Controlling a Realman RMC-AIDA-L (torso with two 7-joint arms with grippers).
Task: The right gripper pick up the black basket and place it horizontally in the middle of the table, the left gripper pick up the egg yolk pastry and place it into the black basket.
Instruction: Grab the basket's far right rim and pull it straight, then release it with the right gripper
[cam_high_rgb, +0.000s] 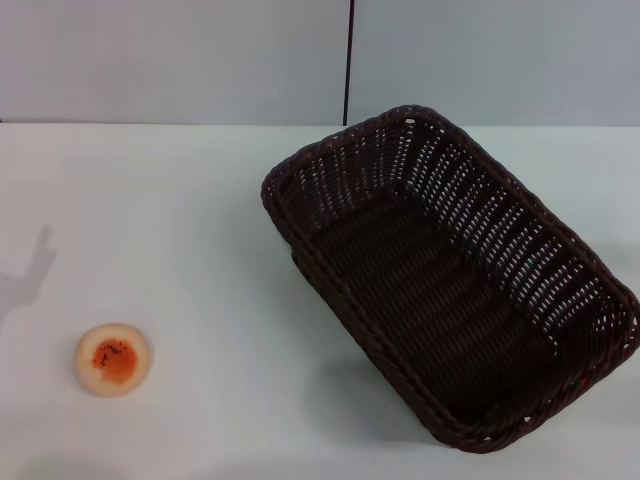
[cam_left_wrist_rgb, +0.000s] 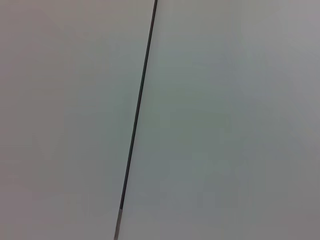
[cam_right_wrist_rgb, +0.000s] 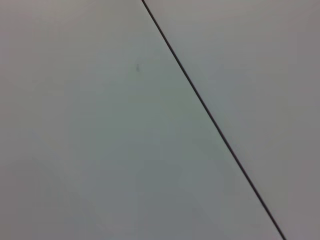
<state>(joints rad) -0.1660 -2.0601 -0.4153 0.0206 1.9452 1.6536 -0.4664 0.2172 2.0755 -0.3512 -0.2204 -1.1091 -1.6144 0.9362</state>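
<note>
The black basket (cam_high_rgb: 450, 280) lies on the white table (cam_high_rgb: 200, 220) at the right, turned diagonally, its long axis running from the far middle to the near right. It is empty. The egg yolk pastry (cam_high_rgb: 113, 359) sits on the table at the near left, well apart from the basket. Neither gripper shows in any view. Both wrist views show only a pale wall with a thin dark seam (cam_left_wrist_rgb: 135, 120) (cam_right_wrist_rgb: 210, 115).
A grey wall with a vertical dark seam (cam_high_rgb: 349, 60) stands behind the table's far edge. A faint shadow (cam_high_rgb: 30, 275) falls on the table at the left. Bare tabletop lies between pastry and basket.
</note>
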